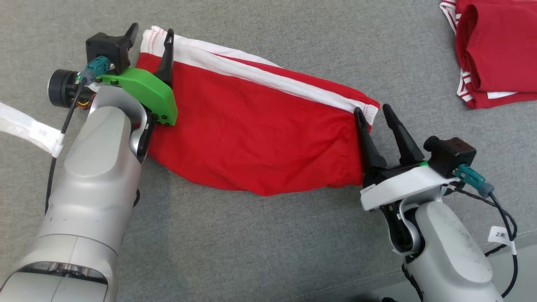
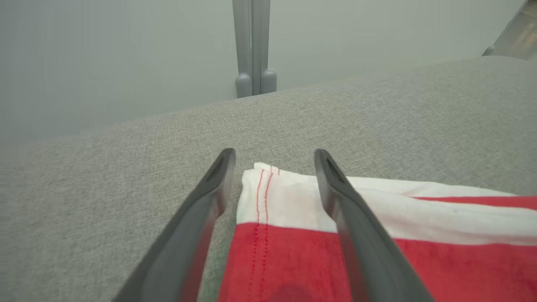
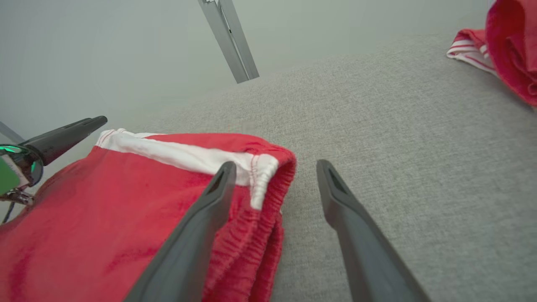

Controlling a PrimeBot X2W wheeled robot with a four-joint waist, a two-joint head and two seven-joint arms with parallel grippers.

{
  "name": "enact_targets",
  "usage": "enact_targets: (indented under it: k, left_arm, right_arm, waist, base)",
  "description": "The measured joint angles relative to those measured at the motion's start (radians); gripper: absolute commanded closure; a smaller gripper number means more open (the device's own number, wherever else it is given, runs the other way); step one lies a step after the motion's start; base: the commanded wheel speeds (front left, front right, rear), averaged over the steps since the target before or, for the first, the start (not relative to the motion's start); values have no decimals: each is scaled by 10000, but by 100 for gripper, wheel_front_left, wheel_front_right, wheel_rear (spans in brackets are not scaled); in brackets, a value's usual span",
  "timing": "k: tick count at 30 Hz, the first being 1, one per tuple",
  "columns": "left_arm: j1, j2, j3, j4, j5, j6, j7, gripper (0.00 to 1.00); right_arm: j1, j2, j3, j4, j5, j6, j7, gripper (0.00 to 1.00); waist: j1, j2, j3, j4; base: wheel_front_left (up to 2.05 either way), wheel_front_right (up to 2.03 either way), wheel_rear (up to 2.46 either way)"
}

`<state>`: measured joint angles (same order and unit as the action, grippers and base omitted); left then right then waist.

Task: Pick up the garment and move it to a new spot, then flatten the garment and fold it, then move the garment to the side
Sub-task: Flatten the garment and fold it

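Two ends of red garment (image 1: 251,138), left fingers (image 1: 167,54) and right fingers (image 1: 369,142) spread, gripping nothing, left arm (image 1: 100,167) hiding one edge

The garment (image 1: 251,138) is red cloth with a broad white band along its far edge, laid flat and doubled over into a long shape. It lies slantwise on the grey woven surface (image 1: 251,243). Its white, red-stitched hem end is at the left, its gathered elastic end is at the right, and its near edge sags in a soft curve.
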<state>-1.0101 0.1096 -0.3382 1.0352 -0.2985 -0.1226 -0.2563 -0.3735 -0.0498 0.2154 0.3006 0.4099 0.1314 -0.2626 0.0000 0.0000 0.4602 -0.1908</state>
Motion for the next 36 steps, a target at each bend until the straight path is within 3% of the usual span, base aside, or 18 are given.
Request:
enact_targets:
  k: [9,20,24,31,32,33,34,35,36]
  left_arm:
    - [1026,-188,-265,-918,-339,-50,-48,0]
    - [2119,491,-1244,-1070,-2642,-63,2930,0]
    - [2310,825,-1365,-1256,-3300,-63,3452,0]
    - [2422,917,-1787,-1753,-4220,-63,4243,0]
    - [2426,976,-1831,-1802,-4301,-63,4318,9]
    - [2434,1020,-1856,-1827,-4366,-63,4328,51]
    - [2452,1053,-1889,-1854,-4416,-63,4330,64]
    - [2460,1085,-1927,-1871,-4454,-63,4330,100]
    - [2462,1137,-2008,-1887,-4493,-61,4322,100]
  right_arm:
    - [905,10,-932,-1016,-514,0,-2,0]
    - [1642,2,-1352,-1592,-953,0,-2,0]
    - [1639,4,-1273,-1703,-949,0,-2,0]
    - [1652,-2,-1352,-1772,-915,0,-2,0]
    - [1652,0,-1352,-1772,-915,0,-2,0]
    - [1652,2,-1350,-1772,-915,0,-2,0]
    - [1652,2,-1348,-1772,-915,0,-2,0]
    - [1652,0,-1348,-1776,-915,0,-2,0]
    - [1651,2,-1342,-1789,-907,0,-2,0]
  waist:
    - [0,0,-685,382]
    - [0,0,-1575,876]
    - [0,0,-1573,770]
    - [0,0,-1417,462]
    - [0,0,-1404,432]
    - [0,0,-1397,407]
    - [0,0,-1393,382]
    - [0,0,-1392,361]
    - [0,0,-1397,342]
  base:
    - [0,0,0]
    - [0,0,0]
    - [0,0,0]
    - [0,0,0]
    - [0,0,0]
    - [0,0,0]
    - [0,0,0]
    - [0,0,0]
    - [0,0,0]
